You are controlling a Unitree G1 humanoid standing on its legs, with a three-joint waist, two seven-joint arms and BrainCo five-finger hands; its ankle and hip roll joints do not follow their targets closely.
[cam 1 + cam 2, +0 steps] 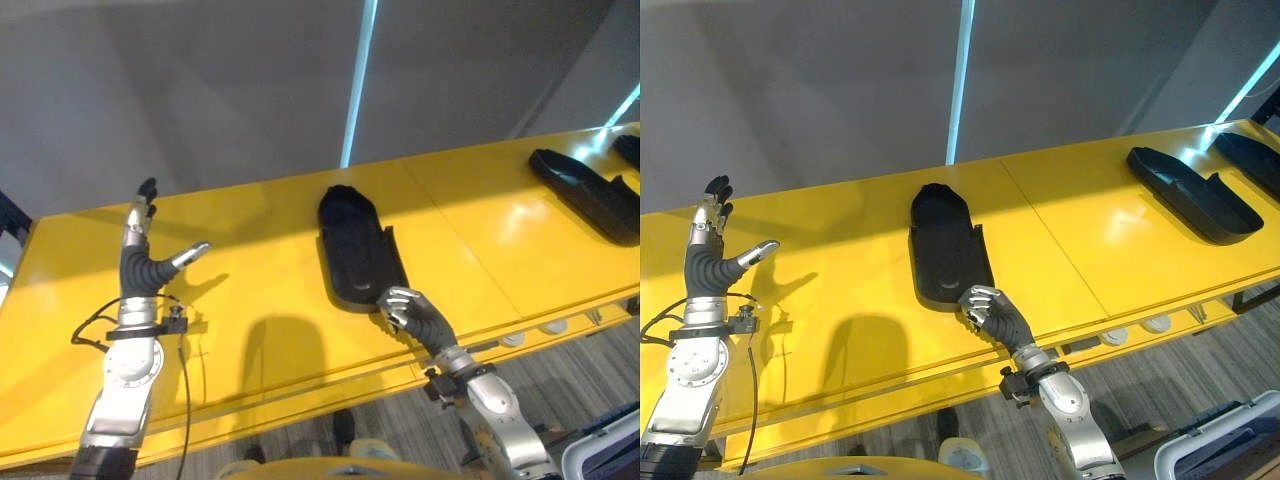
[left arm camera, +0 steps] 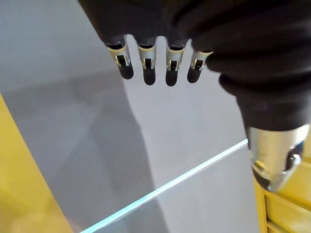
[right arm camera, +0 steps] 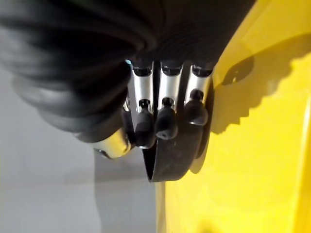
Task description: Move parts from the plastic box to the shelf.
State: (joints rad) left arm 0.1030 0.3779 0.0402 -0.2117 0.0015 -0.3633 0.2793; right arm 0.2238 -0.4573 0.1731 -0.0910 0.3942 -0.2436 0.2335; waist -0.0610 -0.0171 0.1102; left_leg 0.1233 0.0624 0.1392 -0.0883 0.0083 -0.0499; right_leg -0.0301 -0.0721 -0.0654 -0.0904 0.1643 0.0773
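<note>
Gripping the near end of the long black moulded plastic part (image 1: 356, 248), the right hand (image 1: 412, 312) has its fingers and thumb curled round the edge, as the right wrist view shows. This part lies on the glossy yellow shelf (image 1: 260, 290), about the middle, with its length running from near to far. To finish this step well, I think the hand should let the part settle flat, well back from the near edge, and then release it gently without dragging it. The left hand (image 1: 140, 255) hovers over the left side of the shelf with straight, spread fingers, holding nothing. Two more black parts (image 1: 1185, 190) of the same kind lie at the far right. The middle part is a shallow tray shape and looks empty inside.
</note>
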